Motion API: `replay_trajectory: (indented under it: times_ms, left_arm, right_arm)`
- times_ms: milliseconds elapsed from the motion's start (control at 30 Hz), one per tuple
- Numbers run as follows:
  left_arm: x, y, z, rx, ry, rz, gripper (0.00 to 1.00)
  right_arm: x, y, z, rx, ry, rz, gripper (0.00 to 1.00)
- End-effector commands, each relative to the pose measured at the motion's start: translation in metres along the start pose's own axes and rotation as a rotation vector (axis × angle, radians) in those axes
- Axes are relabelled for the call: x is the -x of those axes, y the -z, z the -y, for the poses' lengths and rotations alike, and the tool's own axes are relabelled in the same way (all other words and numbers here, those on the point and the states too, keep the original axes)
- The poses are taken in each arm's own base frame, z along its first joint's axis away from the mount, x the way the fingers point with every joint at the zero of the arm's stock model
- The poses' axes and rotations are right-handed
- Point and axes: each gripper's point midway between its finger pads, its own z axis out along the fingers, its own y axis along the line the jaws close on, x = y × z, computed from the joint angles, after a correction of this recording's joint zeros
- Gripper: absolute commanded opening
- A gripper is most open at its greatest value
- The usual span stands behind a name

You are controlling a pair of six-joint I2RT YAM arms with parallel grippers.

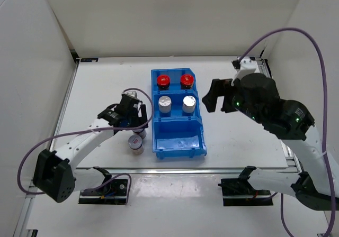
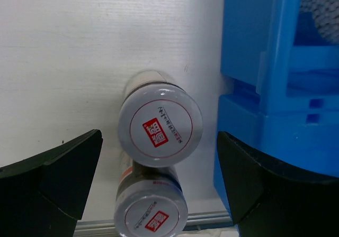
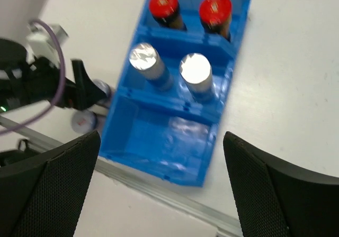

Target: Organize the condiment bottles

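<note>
Landmark: a blue bin [image 1: 179, 151] with 3 compartments in a row is set on the white table [image 1: 238, 142]. All places below are given against this bin.

Far compartment: the left red-capped bottle [image 1: 163, 80] and the right red-capped bottle [image 1: 186, 79] are stood upright side by side. Both are dark-bodied.

Middle compartment: the left silver-capped bottle [image 1: 164, 103] and the right silver-capped bottle [image 1: 189, 103] are stood upright side by side.

Outside the bin: 2 short bottles with a red mark on a grey top are stood upright on the table, just beside the bin's left wall.

Farther grey-topped bottle [image 2: 160, 126]: it is placed about level with the divider between the middle and near compartments. In the top view it is partly covered by the left arm.

Nearer grey-topped bottle [image 1: 137, 145]: it is placed level with the near compartment, close against the other. Whether the 2 touch cannot be told.

Left gripper [image 2: 160, 135]: it is held over the 2 bottles at the bin's left wall. Its fingers [image 2: 53, 179] are spread wide, with 1 on each side of the farther grey-topped bottle and a clear gap to it on both sides. Nothing is gripped.

Right gripper [image 1: 211, 95]: it is held to the right of the middle compartment, pointed toward the bin. Its fingers [image 3: 47, 194] are spread wide, and nothing is held between them.
</note>
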Motion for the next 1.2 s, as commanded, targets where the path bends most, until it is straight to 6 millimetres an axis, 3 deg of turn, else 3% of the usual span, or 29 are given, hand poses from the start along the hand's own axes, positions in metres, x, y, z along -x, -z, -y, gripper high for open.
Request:
replay_trajectory:
  times_ms: [0,33,267,367,400,433,467,500,567,600,633,733,767,833,967,1000,1100,1167]
  left_arm:
    - [-0.01,-0.014,0.005,0.02,0.002,-0.041,1.0]
    - [-0.012,-0.017,0.008,0.018,-0.008,-0.048,1.0]
    - [-0.02,-0.039,0.001,0.09,0.008,-0.081,0.75]
    - [-0.013,-0.037,-0.005,0.124,0.02,-0.041,0.54]
    - [0.002,-0.031,0.0,0.111,0.02,-0.001,0.45]
    - [0.01,-0.024,0.0,0.109,0.015,0.02,0.33]
    - [0.022,-0.009,-0.001,0.109,0.025,0.064,0.29]
    - [0.031,0.002,-0.001,0.105,0.022,0.092,0.28]
    - [0.069,0.044,0.007,0.066,0.043,0.211,0.25]
    - [0.074,0.06,0.013,0.043,0.023,0.227,0.23]
    - [0.094,0.084,0.026,-0.009,0.027,0.287,0.18]
    - [0.112,0.135,0.068,-0.156,-0.039,0.379,0.12]
    - [0.102,0.146,0.094,-0.228,-0.092,0.371,0.11]
    - [0.091,0.15,0.122,-0.276,-0.154,0.353,0.11]
    - [0.054,0.142,0.173,-0.332,-0.256,0.297,0.11]
    - [0.036,0.133,0.193,-0.35,-0.316,0.269,0.11]
    - [0.014,0.122,0.221,-0.365,-0.387,0.235,0.14]
    - [-0.001,0.094,0.231,-0.327,-0.433,0.19,0.14]
  right_arm:
    - [-0.04,-0.009,0.021,-0.08,0.018,-0.099,1.0]
    - [-0.045,-0.007,0.024,-0.081,0.018,-0.102,1.0]
    - [-0.079,0.016,0.045,-0.105,-0.022,-0.14,1.0]
    - [-0.087,0.028,0.051,-0.097,-0.033,-0.143,1.0]
    - [-0.086,0.031,0.052,-0.092,-0.036,-0.134,1.0]
    - [-0.091,0.034,0.055,-0.098,-0.032,-0.145,1.0]
    - [-0.091,0.04,0.059,-0.103,-0.034,-0.133,1.0]
    - [-0.089,0.042,0.061,-0.11,-0.045,-0.117,1.0]
    - [-0.095,0.047,0.068,-0.129,-0.038,-0.126,1.0]
    - [-0.096,0.051,0.07,-0.127,-0.039,-0.124,1.0]
    - [-0.097,0.051,0.073,-0.145,-0.044,-0.125,1.0]
    - [-0.099,0.058,0.082,-0.175,-0.038,-0.119,1.0]
    - [-0.102,0.061,0.084,-0.178,-0.045,-0.124,1.0]
    - [-0.102,0.065,0.09,-0.202,-0.05,-0.112,1.0]
    - [-0.106,0.07,0.098,-0.236,-0.05,-0.121,1.0]
    - [-0.106,0.072,0.098,-0.236,-0.05,-0.121,1.0]
    - [-0.108,0.077,0.1,-0.241,-0.066,-0.125,1.0]
    - [-0.107,0.08,0.101,-0.236,-0.069,-0.116,1.0]
